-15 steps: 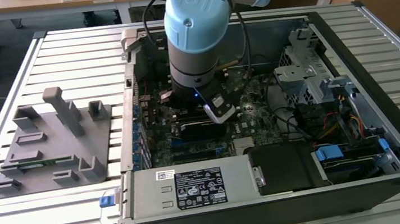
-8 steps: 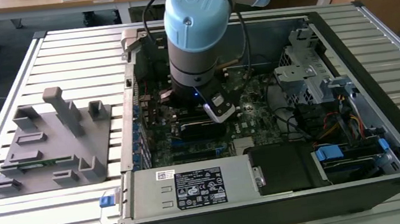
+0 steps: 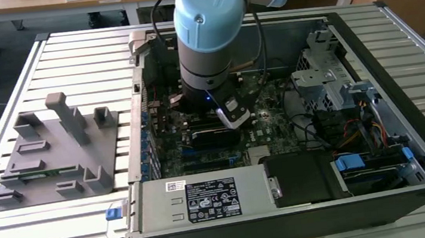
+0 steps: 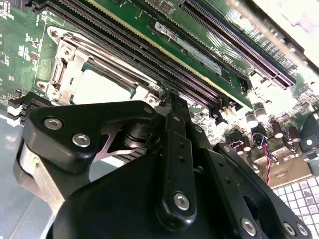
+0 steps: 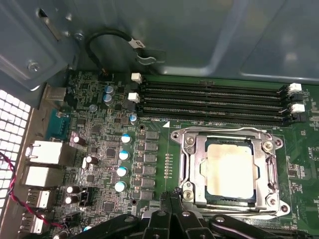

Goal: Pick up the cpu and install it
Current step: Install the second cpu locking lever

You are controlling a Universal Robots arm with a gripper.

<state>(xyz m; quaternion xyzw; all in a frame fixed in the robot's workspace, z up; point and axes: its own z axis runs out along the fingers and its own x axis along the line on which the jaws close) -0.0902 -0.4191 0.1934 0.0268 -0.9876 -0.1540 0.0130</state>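
Gripper (image 5: 172, 201) beside socket (image 5: 229, 172), cpu (image 5: 230, 167) seated

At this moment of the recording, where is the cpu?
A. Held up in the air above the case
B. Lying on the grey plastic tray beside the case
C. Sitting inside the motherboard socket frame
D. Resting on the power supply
C. In the first wrist view the cpu, its pale top showing, sits within the metal socket frame on the motherboard, just beyond the gripper.
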